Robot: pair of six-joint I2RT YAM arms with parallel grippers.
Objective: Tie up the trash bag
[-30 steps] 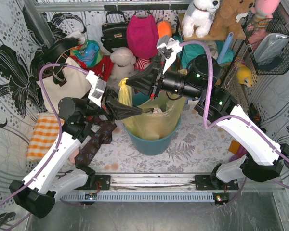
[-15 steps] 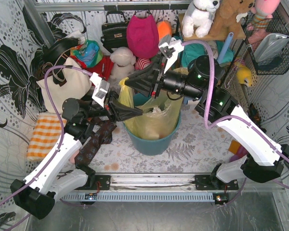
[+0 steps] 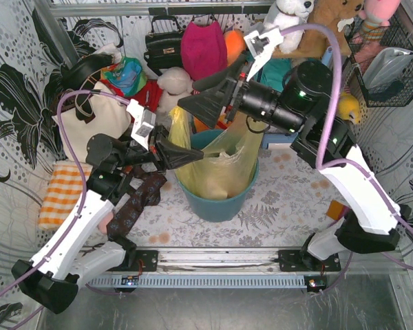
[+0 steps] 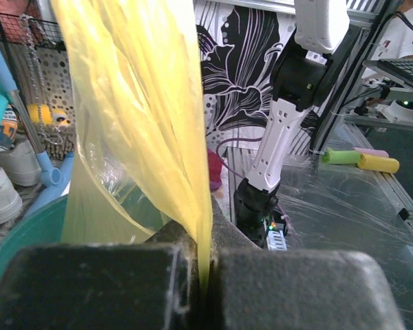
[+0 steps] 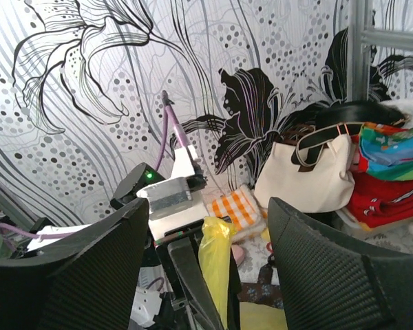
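The left gripper [image 4: 201, 271] pinches a strand of the trash bag [image 4: 144, 103] in the teal bin [image 3: 217, 205]. The right gripper [image 3: 193, 97] hangs spread wide above, seemingly touching nothing.

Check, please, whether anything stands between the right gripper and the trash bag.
Nothing visible does. The open right gripper hangs above the trash bag, whose yellow tip shows between its fingers in the wrist view. The left gripper pinches the plastic below that tip.
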